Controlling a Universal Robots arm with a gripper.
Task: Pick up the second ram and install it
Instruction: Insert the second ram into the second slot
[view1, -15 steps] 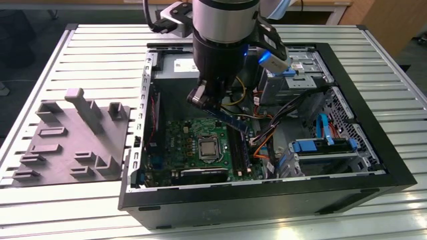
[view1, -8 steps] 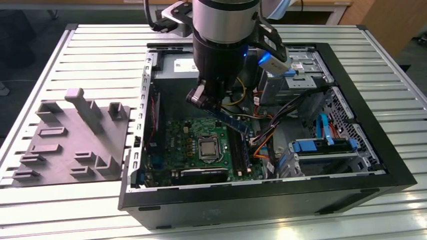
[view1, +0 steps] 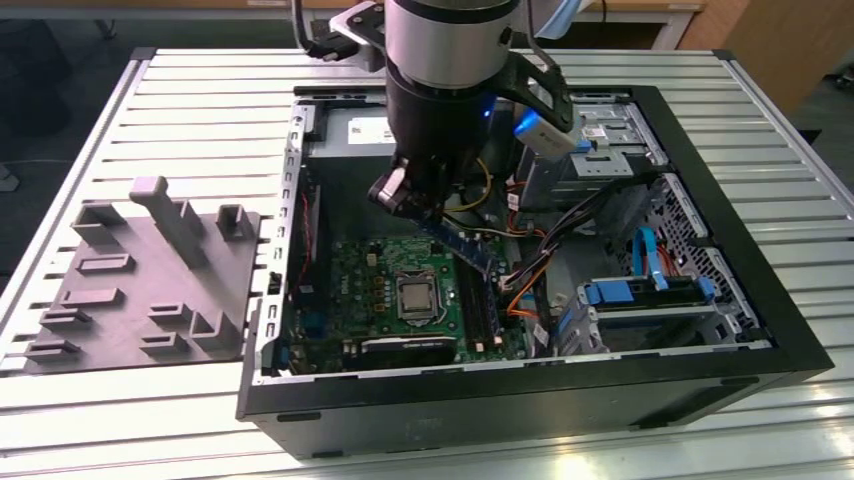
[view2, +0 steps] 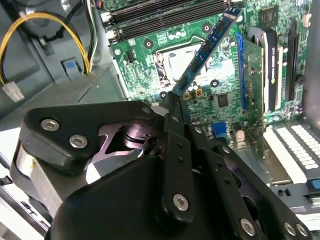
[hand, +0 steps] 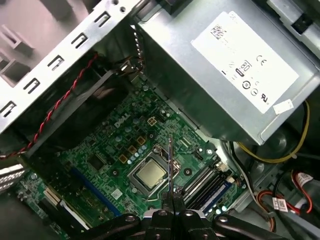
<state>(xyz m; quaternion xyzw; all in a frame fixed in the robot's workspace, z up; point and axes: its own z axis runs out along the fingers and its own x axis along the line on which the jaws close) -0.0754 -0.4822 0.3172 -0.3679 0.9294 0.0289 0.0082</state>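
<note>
second wrist view has the pincer (view2: 175, 102) clamped on one end of the second ram (view2: 207, 50), which juts ahead of its fingertips over the motherboard (view2: 145, 52) — i'd square its long edge with the memory slots (view2: 150, 15) beyond, then press evenly.

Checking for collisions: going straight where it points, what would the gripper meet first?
The gripper carries the second ram ahead; that likely touches the motherboard beside the CPU socket first, depth unclear.

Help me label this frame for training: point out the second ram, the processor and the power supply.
second ram (view2: 208, 47), second wrist view, middle of its flat face.
processor (hand: 151, 175), first wrist view, centre of its metal lid.
power supply (hand: 180, 70), first wrist view, bare metal beside its label.
</note>
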